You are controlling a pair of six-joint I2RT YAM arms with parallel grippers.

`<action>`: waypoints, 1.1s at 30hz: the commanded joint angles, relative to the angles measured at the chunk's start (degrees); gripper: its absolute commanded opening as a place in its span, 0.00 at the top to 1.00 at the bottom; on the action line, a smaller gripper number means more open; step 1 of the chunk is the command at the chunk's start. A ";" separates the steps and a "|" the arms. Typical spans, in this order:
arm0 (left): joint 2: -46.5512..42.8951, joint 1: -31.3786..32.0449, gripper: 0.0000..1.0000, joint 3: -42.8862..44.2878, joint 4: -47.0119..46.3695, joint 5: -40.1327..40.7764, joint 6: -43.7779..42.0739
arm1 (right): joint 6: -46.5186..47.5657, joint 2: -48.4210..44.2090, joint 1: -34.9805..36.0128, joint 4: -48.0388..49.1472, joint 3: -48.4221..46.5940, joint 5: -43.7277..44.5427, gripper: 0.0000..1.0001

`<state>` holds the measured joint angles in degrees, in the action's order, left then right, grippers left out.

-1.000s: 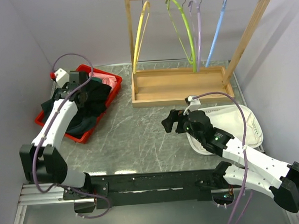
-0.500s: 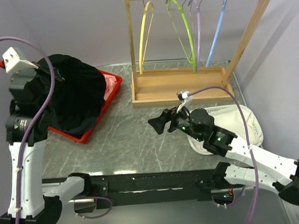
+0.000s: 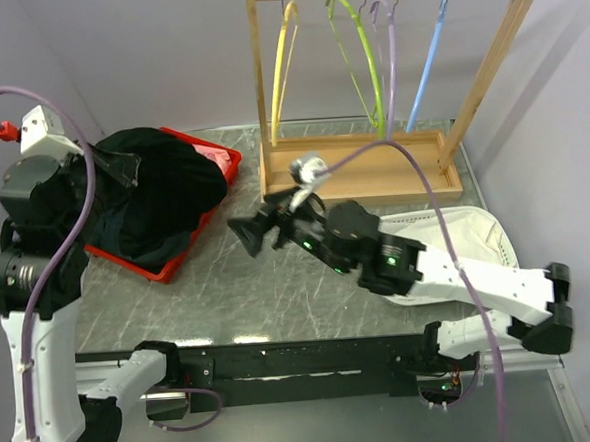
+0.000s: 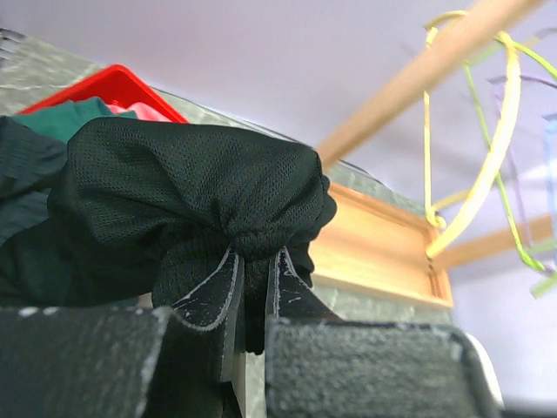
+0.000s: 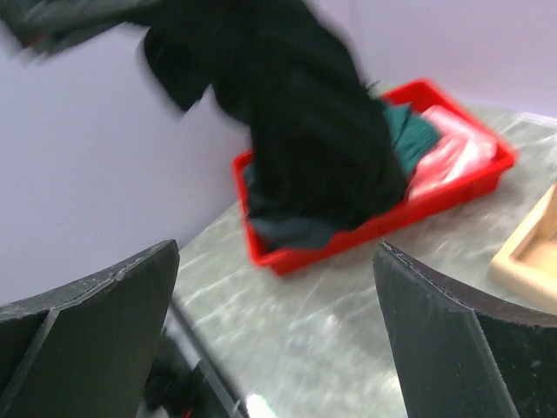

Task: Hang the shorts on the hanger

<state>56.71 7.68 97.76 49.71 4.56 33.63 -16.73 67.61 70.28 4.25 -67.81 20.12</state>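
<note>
The black shorts (image 3: pixel 168 194) hang bunched from my left gripper (image 3: pixel 112 170), which is raised above the red tray (image 3: pixel 137 263). Their lower end still drapes into the tray. In the left wrist view my left gripper (image 4: pixel 255 257) is shut on a gathered fold of the shorts (image 4: pixel 191 174). My right gripper (image 3: pixel 251 234) is open and empty over the table's middle, pointing left at the shorts (image 5: pixel 305 131); its open tips frame bare table (image 5: pixel 277 248). The light-blue hanger (image 3: pixel 428 68) hangs at the right end of the wooden rack's rail.
The wooden rack (image 3: pixel 358 182) stands at the back with yellow (image 3: pixel 278 72), green (image 3: pixel 371 66) and lilac (image 3: pixel 394 65) hangers. Dark green clothes (image 5: pixel 409 131) and pink cloth (image 5: pixel 448 152) lie in the tray. A white basket (image 3: pixel 482 245) lies at the right.
My left arm lifted the shorts up out of the tray, then shifted slightly right. My right arm swung left across the table towards the shorts, staying open.
</note>
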 commanded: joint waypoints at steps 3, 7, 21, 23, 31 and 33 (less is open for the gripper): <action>-5.38 -0.12 0.99 4.28 -1.20 -6.66 -2.77 | 9.33 14.88 0.30 -3.63 -18.30 6.60 0.00; -6.08 -0.12 0.99 6.22 0.47 -7.81 -5.23 | 12.16 24.39 0.30 -11.96 -29.99 5.73 0.00; -5.21 7.49 0.99 5.78 0.56 -8.61 -7.87 | 10.76 17.84 0.47 -22.53 -37.84 9.51 1.00; -4.68 10.41 0.99 4.12 1.09 -6.15 -9.01 | 9.88 11.70 0.73 -24.11 -35.21 7.93 1.00; -0.29 16.31 0.99 -1.77 -0.49 -9.47 -9.81 | 5.49 3.41 0.82 -33.78 -32.31 6.60 1.00; 0.07 16.22 0.99 -6.68 -2.33 -13.24 -9.28 | 3.12 1.74 0.73 -33.44 -28.63 7.56 1.00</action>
<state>55.57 24.36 96.86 49.39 -7.49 26.26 -9.43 70.94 71.37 -26.92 -100.47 25.43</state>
